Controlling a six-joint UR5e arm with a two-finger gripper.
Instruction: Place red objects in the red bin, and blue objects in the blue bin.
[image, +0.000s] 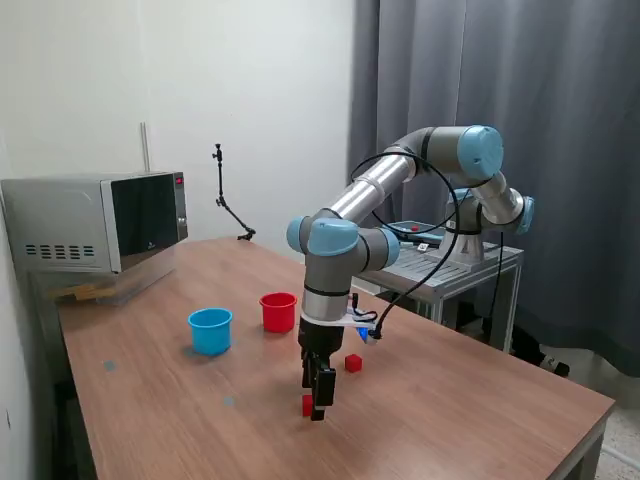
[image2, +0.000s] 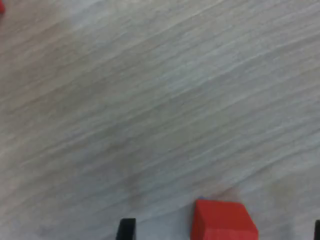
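Nearest the wrist camera sits a red cube on the pale wood-grain surface, between the two dark fingertips of the tool, whose jaws stand wide apart and hold nothing. In the wrist view the cube lies about midway in the gap between the fingers, but the grasp is judged not yet made. In the exterior view the tool hangs straight down from the arm, low over the surface, with that red cube just beside its fingers at about 9 o'clock. A second red cube rests near the tool at roughly 1 o'clock. Further out, at about 11 o'clock, stand the red bin and, beyond it toward 10 o'clock, the blue bin, both upright and well apart from the cubes. No blue cubes can be made out. A microwave sits at the surface's far edge
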